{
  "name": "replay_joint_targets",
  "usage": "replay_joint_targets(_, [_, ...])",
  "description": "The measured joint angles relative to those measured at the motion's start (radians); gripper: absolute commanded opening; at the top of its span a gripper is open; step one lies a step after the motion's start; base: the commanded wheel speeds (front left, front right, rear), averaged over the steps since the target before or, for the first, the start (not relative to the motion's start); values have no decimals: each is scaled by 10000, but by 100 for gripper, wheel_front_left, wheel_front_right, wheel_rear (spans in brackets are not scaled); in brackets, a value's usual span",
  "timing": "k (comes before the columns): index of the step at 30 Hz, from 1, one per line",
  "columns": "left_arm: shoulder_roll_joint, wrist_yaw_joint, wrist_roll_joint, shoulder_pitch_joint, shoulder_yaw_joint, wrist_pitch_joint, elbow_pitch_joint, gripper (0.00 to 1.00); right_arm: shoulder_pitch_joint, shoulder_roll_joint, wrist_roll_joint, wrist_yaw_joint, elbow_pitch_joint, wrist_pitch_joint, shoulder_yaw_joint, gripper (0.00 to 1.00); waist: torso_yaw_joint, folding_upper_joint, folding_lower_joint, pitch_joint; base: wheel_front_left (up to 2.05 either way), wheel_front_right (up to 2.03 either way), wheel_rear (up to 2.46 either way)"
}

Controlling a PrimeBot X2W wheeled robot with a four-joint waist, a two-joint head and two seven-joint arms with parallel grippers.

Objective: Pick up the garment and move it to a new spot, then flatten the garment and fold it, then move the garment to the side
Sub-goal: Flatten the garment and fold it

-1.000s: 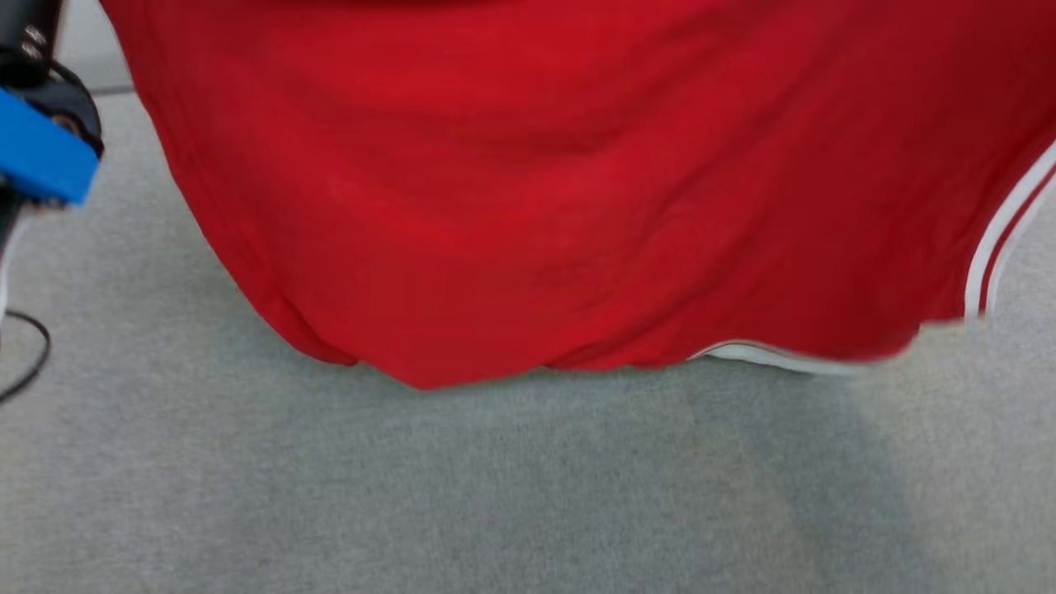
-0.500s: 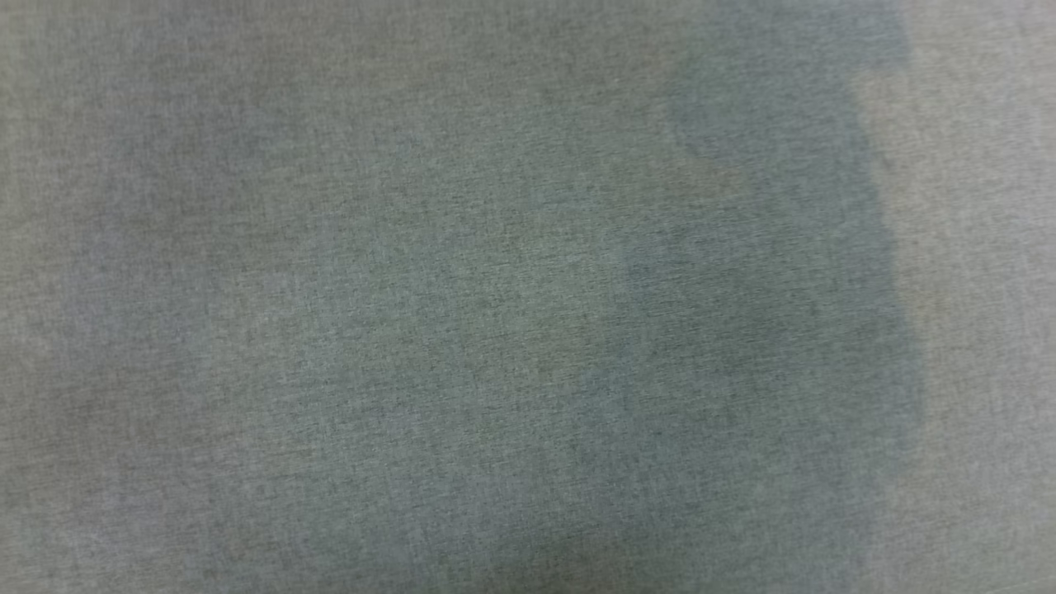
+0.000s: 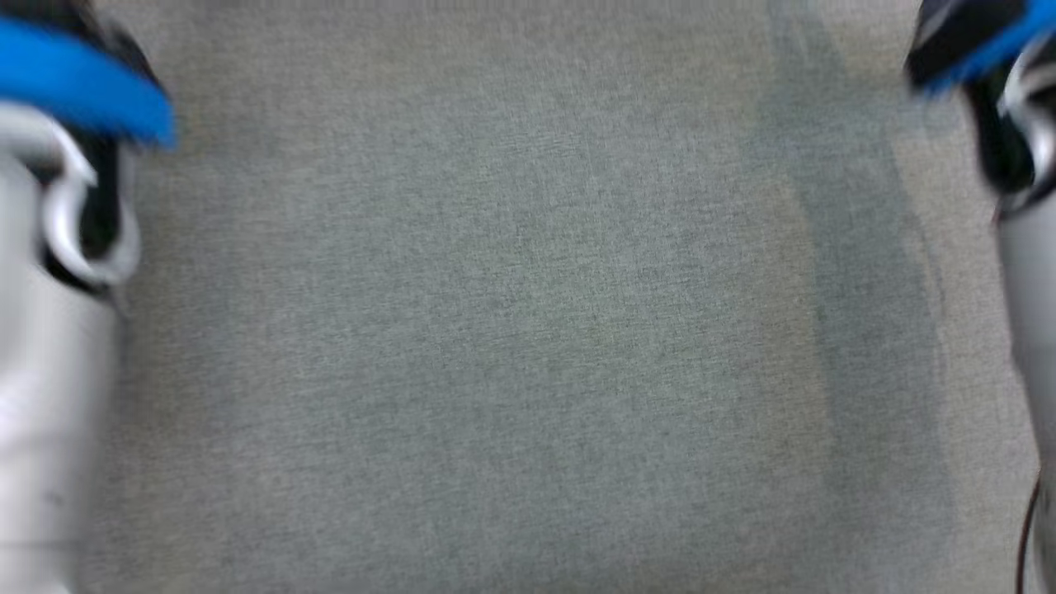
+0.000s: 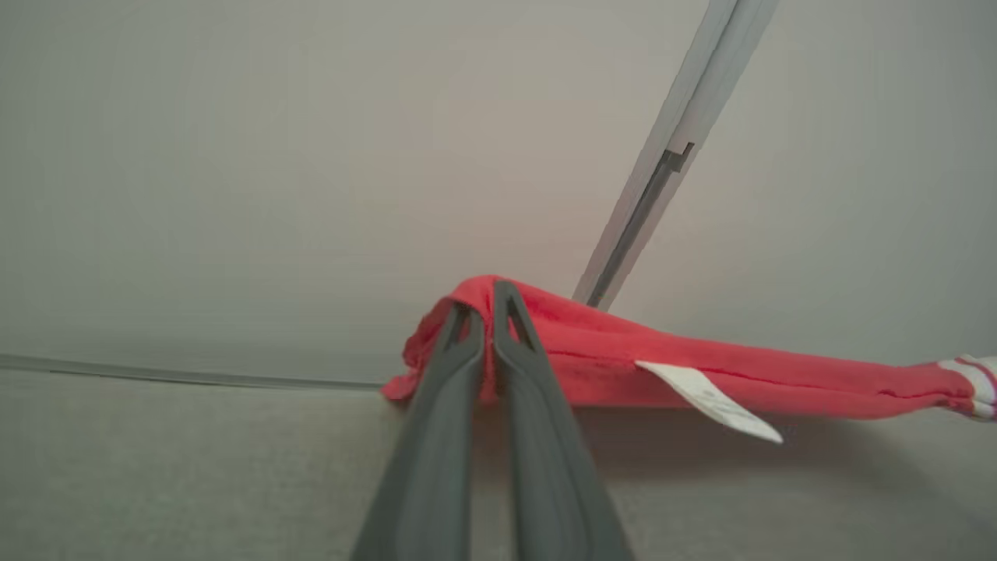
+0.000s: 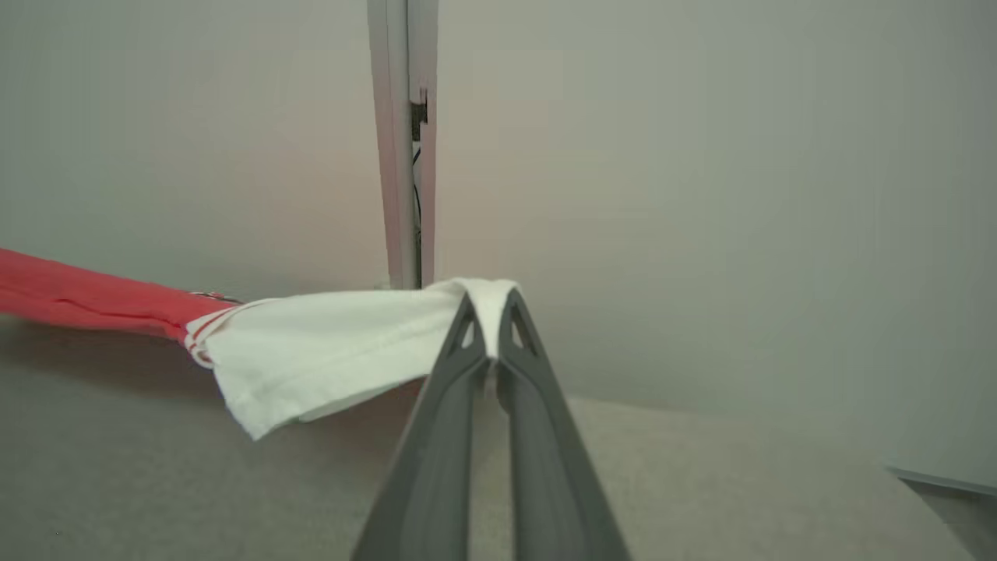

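Note:
The garment (image 4: 701,374) is red with a white sleeve and a white label. In the left wrist view my left gripper (image 4: 487,300) is shut on a bunched red edge of it, and the cloth stretches away to the right, just above the grey surface. In the right wrist view my right gripper (image 5: 489,312) is shut on the white sleeve (image 5: 327,343), with the red body (image 5: 78,300) running off to the left. In the head view my pale left forearm (image 3: 49,371) and right forearm (image 3: 1027,289) stand blurred at the two side edges.
A grey fabric-covered surface (image 3: 528,330) spreads across the head view. Pale panels stand side by side with a strip at the seam behind the garment. A thin cable (image 3: 1027,536) hangs at the lower right.
The head camera has swung: a second ago the red garment covered the upper part of its view, now that view holds grey surface and both forearms.

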Motion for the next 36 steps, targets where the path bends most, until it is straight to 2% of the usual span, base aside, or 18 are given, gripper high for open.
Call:
replay_joint_targets(5, [-761, 150, -608, 2308, -357, 316, 767, 0, 2876, -159, 711, -2, -895, 2019, -230, 0, 310, 0, -4, -787, 0, 0, 0])
replay_joint_targets(9, [-1106, 132, -1189, 3896, -445, 556, 604, 0, 5299, -50, 838, 2, -2872, 4067, -767, 0, 526, 0, -4, -1576, 0, 0, 0])
replay_joint_targets(10, [-1126, 190, -1394, 4701, -456, 671, 314, 0, 6420, 194, 859, 0, -4059, 5030, -1162, 0, 574, 0, -4, -1966, 0, 0, 0])
replay_joint_targets(12, [-1145, 249, -1634, 5497, -443, 819, -36, 0, 7545, 462, 792, 0, -5223, 6054, -1492, 0, 593, 0, -4, -2352, 0, 0, 0])
replay_joint_targets(19, [-890, 1179, -2086, 7902, -372, 1574, -2107, 0, 10670, 1678, 424, -2, -8136, 8947, -2591, 0, 602, 0, -5, -3482, 0, 0, 0])
replay_joint_targets(25, [-378, 2247, -2428, 9940, -430, 2725, -4195, 0, 12101, 2169, 330, -2, -9461, 10134, -3183, 0, 576, 0, -4, -4011, 0, 0, 0])
replay_joint_targets(30, [-36, 3126, -2592, 11273, -410, 3365, -5768, 0, 12653, 2265, 328, -2, -9818, 10705, -3547, 0, 634, 0, -3, -4127, 0, 0, 0])
replay_joint_targets(36, [73, 3505, -2587, 11606, -426, 3599, -6587, 0, 12678, 2278, 362, -4, -9831, 10495, -3724, 0, 834, 0, -1, -4127, 0, 0, 0])
